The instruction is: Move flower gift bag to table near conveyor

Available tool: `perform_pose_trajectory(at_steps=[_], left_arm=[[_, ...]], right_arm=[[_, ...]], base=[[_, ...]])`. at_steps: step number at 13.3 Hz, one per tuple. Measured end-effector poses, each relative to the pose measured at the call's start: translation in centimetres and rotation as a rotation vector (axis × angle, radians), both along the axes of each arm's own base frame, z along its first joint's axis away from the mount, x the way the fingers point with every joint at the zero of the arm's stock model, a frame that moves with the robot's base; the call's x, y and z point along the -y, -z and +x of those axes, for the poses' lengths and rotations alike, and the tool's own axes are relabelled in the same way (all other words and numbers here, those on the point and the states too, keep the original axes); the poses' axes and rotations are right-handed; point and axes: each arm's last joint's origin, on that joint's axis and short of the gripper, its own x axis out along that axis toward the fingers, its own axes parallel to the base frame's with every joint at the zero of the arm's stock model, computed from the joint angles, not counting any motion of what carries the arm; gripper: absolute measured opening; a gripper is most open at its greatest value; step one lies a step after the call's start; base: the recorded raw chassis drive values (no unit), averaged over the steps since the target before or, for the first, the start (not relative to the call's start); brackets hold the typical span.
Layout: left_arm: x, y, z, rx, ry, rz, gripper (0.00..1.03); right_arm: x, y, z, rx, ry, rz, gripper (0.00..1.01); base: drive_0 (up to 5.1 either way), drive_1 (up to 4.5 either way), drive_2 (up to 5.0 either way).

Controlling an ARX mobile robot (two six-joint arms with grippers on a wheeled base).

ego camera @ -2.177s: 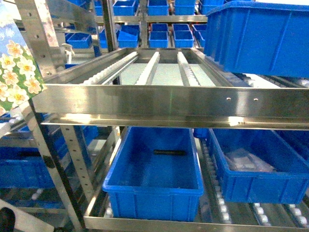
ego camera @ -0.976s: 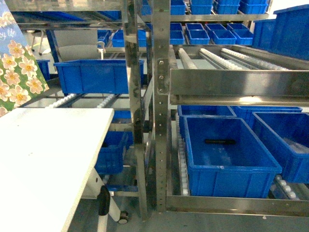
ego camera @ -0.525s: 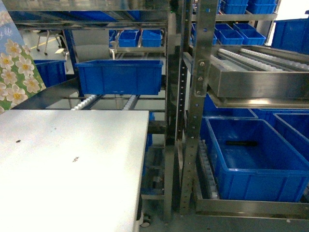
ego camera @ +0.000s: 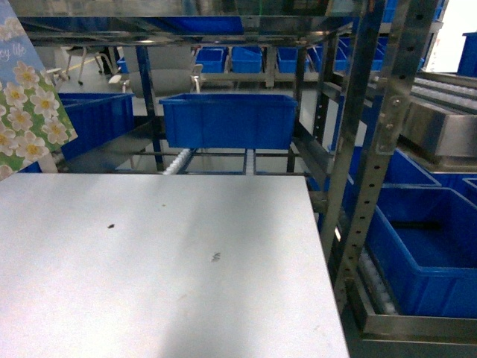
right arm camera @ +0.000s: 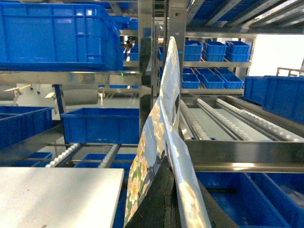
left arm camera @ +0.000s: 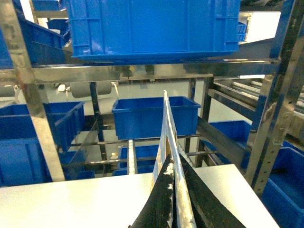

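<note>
White tabletop now fills the head view where racks stood seconds ago: the table [ego camera: 164,276] is reached, so setting down is probably next. Both grippers, left [left arm camera: 173,202] and right [right arm camera: 166,199], pinch the flower gift bag [ego camera: 26,112], held above the table's far-left edge; beyond, the conveyor [ego camera: 440,93].

the flower gift bag [ego camera: 28,104], printed with white blossoms on green and pale blue, is seen upright at the head view's left edge, above the white worktop [ego camera: 164,276]. the worktop's flat surface bears a small dark speck. the conveyor [ego camera: 447,93], with rows of small white wheels, is seen at right.
</note>
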Motion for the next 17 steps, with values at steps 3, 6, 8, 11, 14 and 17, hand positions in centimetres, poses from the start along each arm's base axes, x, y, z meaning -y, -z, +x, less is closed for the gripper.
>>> perform_pose_trajectory(at_steps=[3,6,8,11,14,17], left_arm=[[0.00,0.00,0.00,0.000,-0.001,0.000,0.02],[0.00,0.00,0.00,0.000,-0.001,0.000,0.02],[0.01,0.01,0.00,-0.001,0.001,0.000,0.02],[0.01,0.00,0.00,0.000,0.000,0.000,0.02],[0.02,0.01,0.00,-0.001,0.001,0.000,0.02],[0.01,0.01,0.00,-0.001,0.001,0.000,0.02]], right_arm=[[0.00,-0.01,0.00,0.001,0.000,0.001,0.02],[0.00,0.03,0.01,-0.003,0.000,-0.001,0.02],[0.00,0.03,0.02,-0.003,0.000,-0.001,0.02],[0.00,0.04,0.02,-0.003,0.000,-0.001,0.02],[0.00,0.03,0.02,-0.003,0.000,0.000,0.02],[0.00,0.04,0.01,-0.003,0.000,-0.001,0.02]], base=[[-5.0,2.48,2.5],[-5.0,2.48,2.5],[-5.0,2.48,2.5],[-5.0,2.48,2.5],[-5.0,2.48,2.5],[-5.0,2.48,2.5]])
